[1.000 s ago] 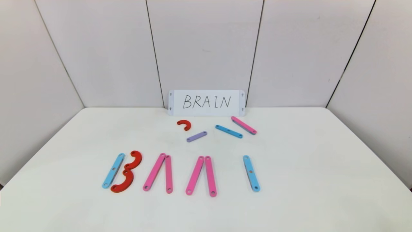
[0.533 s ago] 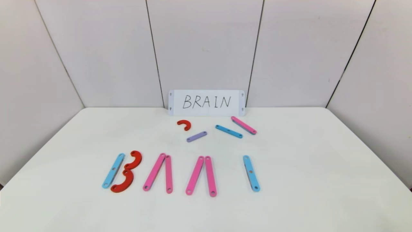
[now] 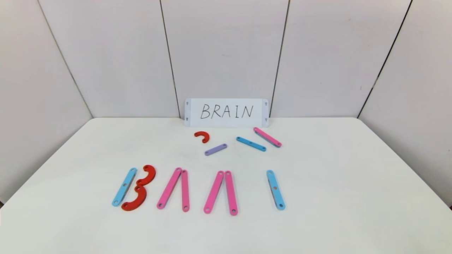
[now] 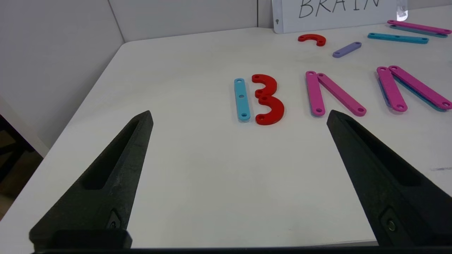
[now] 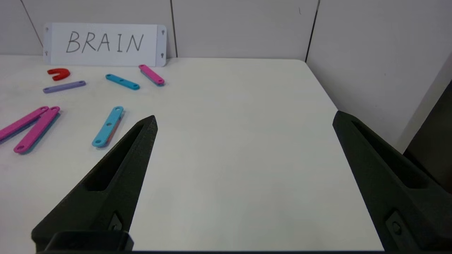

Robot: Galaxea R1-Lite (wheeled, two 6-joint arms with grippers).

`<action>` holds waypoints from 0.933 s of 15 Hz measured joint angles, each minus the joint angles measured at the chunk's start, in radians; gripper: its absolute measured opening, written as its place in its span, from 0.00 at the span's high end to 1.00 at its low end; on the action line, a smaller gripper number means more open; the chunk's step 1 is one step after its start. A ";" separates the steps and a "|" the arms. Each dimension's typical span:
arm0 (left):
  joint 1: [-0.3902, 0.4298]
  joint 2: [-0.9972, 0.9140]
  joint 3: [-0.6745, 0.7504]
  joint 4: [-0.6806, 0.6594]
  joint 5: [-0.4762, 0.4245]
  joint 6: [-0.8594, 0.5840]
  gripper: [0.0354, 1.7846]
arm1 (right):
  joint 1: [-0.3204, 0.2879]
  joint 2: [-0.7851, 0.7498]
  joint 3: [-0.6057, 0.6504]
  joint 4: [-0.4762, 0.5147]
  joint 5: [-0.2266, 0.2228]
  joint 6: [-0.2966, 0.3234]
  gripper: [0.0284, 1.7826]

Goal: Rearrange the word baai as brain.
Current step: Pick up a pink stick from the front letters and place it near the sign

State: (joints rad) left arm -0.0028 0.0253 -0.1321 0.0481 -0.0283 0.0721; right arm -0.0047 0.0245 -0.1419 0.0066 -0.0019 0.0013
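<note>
Left hand (image 4: 240,118) and right hand (image 5: 245,120), fingers apart and empty, hover short of the word baai (image 3: 197,190), leaving spare pieces reachable.

The left gripper (image 4: 239,118) hovers above the white table (image 4: 197,176), jaws wide apart and empty. Beyond its fingertips lies the word baai (image 4: 317,93): a blue bar (image 4: 242,98) just beside two stacked red curves (image 4: 267,99), then pink bar pairs.
</note>
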 joint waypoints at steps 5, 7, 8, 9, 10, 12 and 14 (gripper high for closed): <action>-0.003 0.142 -0.148 0.015 0.001 0.000 0.03 | -0.001 0.166 -0.158 -0.004 0.001 -0.003 0.02; -0.004 0.246 -0.221 0.015 0.000 0.001 0.03 | -0.004 0.267 -0.220 -0.007 -0.002 -0.006 0.02; -0.004 0.300 -0.264 0.015 0.000 0.001 0.03 | -0.006 0.318 -0.249 -0.011 -0.001 -0.006 0.02; -0.004 0.360 -0.315 0.014 -0.001 0.001 0.03 | -0.006 0.371 -0.277 -0.014 0.001 -0.004 0.02; -0.004 0.417 -0.360 0.016 -0.002 0.001 0.03 | -0.004 0.429 -0.309 -0.017 0.002 -0.004 0.02; -0.005 0.539 -0.454 0.016 -0.005 0.004 0.03 | -0.003 0.538 -0.363 -0.019 0.004 -0.005 0.02; -0.005 0.662 -0.541 0.016 -0.009 0.007 0.03 | -0.001 0.653 -0.413 -0.030 0.017 -0.005 0.02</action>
State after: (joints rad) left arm -0.0077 0.6874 -0.6730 0.0645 -0.0374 0.0794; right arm -0.0062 0.6777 -0.5551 -0.0238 0.0149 -0.0038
